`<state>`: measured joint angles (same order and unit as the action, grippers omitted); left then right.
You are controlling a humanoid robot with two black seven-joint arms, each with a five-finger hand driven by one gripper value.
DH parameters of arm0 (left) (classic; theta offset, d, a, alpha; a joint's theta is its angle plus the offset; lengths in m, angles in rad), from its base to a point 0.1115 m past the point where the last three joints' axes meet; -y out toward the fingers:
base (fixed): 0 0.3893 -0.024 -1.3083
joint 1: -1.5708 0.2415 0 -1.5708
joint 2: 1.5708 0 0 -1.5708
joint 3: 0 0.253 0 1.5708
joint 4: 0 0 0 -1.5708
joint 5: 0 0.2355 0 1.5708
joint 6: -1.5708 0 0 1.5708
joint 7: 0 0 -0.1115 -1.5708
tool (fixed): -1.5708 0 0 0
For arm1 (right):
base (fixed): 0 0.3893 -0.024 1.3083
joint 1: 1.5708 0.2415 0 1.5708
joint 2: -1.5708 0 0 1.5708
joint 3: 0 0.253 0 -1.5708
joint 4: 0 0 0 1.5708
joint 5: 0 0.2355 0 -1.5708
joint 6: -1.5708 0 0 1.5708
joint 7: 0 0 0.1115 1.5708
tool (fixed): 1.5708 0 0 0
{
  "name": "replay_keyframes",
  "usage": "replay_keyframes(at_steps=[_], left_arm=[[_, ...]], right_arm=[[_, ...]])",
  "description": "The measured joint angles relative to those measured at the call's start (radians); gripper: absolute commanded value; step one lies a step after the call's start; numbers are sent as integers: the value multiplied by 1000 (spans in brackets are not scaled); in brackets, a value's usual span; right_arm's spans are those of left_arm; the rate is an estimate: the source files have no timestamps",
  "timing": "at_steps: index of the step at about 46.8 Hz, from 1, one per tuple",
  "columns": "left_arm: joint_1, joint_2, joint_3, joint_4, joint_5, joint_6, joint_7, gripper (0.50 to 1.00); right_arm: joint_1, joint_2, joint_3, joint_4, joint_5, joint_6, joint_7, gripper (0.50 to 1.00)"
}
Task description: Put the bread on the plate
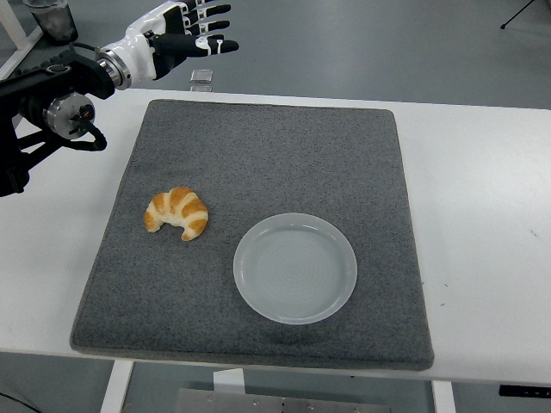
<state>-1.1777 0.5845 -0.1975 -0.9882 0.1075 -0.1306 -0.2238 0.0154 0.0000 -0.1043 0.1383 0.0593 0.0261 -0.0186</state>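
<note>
A golden croissant lies on the left part of a grey mat. An empty white plate sits on the mat to the croissant's right, a short gap between them. My left hand is raised above the table's far left corner, well behind the croissant, with fingers stretched out and holding nothing. The right arm is out of view.
The white table extends to the right of the mat. A small clear object lies at the table's far edge. A dark waste bin stands at the top left, off the table.
</note>
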Motion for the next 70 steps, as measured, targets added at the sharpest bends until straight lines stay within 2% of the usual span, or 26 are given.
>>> replay_keyframes(at_steps=[13, 19, 25, 33, 43, 56, 63, 70], left_arm=[[-8, 145, 46, -161, 183, -72, -7, 1000], [-30, 176, 71, -175, 339, -106, -14, 1000], [-27, 210, 72, -176, 499, -169, -25, 1000], [-24, 247, 78, -177, 652, -241, -81, 1000], [-30, 295, 159, -215, 835, -249, -175, 1000], [-30, 308, 215, -217, 915, -247, -213, 999], [-31, 325, 225, -216, 1018, -247, -251, 999], [-26, 328, 225, -213, 1106, -239, -264, 994]], right_arm=[[0, 0, 0, 0, 0, 0, 0, 952], [0, 0, 0, 0, 0, 0, 0, 952], [0, 0, 0, 0, 0, 0, 0, 952], [0, 0, 0, 0, 0, 0, 0, 952], [0, 0, 0, 0, 0, 0, 0, 952], [0, 0, 0, 0, 0, 0, 0, 952], [0, 0, 0, 0, 0, 0, 0, 952], [0, 0, 0, 0, 0, 0, 0, 952]])
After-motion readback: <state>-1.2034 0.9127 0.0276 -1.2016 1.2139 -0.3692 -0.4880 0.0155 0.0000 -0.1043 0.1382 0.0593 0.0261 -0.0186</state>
